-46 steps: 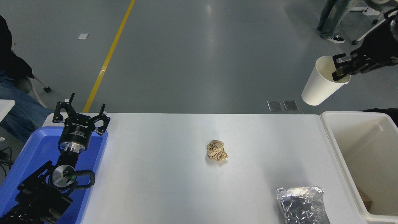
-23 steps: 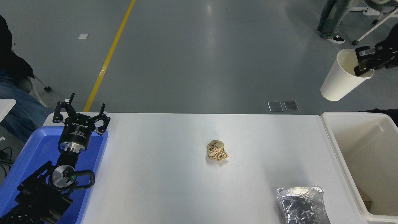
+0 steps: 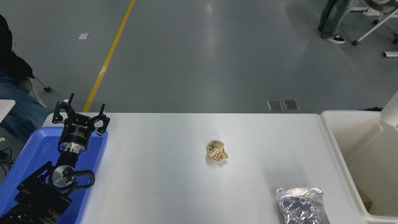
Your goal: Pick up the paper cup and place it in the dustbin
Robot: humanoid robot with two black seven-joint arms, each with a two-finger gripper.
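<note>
Only a pale, blurred part of the paper cup (image 3: pixel 391 109) shows, at the right edge, over the far side of the dustbin (image 3: pixel 357 146). The dustbin is a large cream-white bin standing at the table's right end. What holds the cup is out of the picture, and so are my right arm and gripper. My left gripper (image 3: pixel 80 117) is parked at the lower left over the blue tray, open and empty.
A crumpled brown paper ball (image 3: pixel 217 150) lies mid-table. A crinkled foil container (image 3: pixel 301 205) sits at the front right beside the bin. The blue tray (image 3: pixel 34 149) is at the left edge. A person's legs (image 3: pixel 331 21) stand at the far right.
My right gripper carried the cup to the right and left the picture. The cup now shows only at the right edge, lower, over the bin. The left arm has not moved.
</note>
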